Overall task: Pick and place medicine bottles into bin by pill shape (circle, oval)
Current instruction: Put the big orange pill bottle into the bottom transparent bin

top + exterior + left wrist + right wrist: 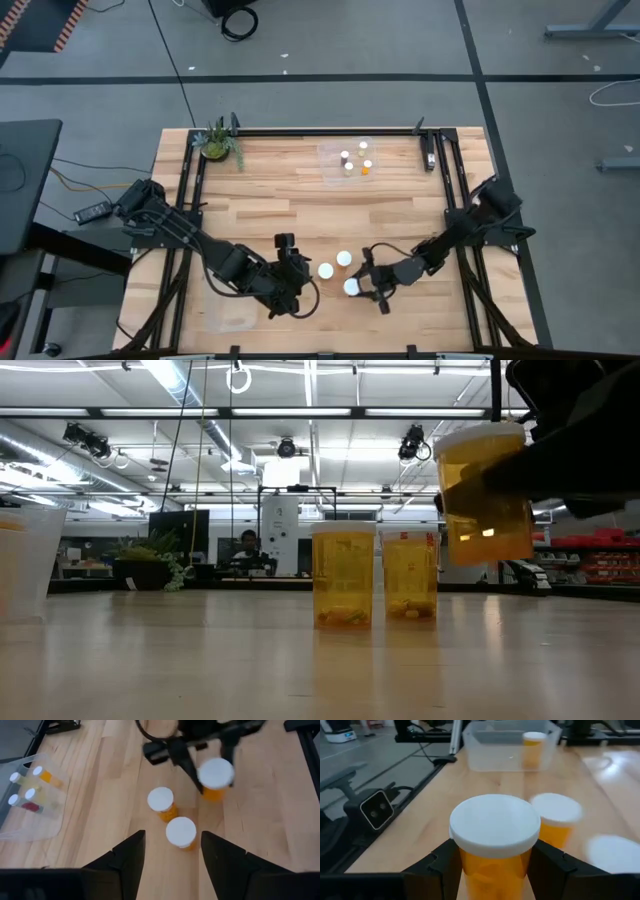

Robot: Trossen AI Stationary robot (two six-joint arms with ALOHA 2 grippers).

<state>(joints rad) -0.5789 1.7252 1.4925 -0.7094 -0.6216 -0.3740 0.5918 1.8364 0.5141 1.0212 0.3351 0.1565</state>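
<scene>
Right gripper, high view: clamped on a wide white-capped orange medicine bottle, near the front edge of the light wooden slatted table.
Left gripper, high view: fingers spread, empty, just beside two more wide white-capped bottles standing close together.
Clear plastic tray, high view: far side of the table, holding four narrow white-capped bottles.
Green potted plant, high view: far left corner of the table.
Held bottle, low view: lifted off the table, gripped by dark fingers, above and beside the two standing bottles.
Standing bottles, low view: upright on the table, side by side, pills visible at the bottom.
Left gripper, left wrist view: dark fingers apart, nearest standing bottle between them but farther off, untouched.
Right gripper, left wrist view: holding the third bottle beyond the standing pair.
Held bottle, right wrist view: wedged between the two dark fingers, white cap up.
Clear plastic bin, right wrist view: far end of the table, one orange bottle inside.
</scene>
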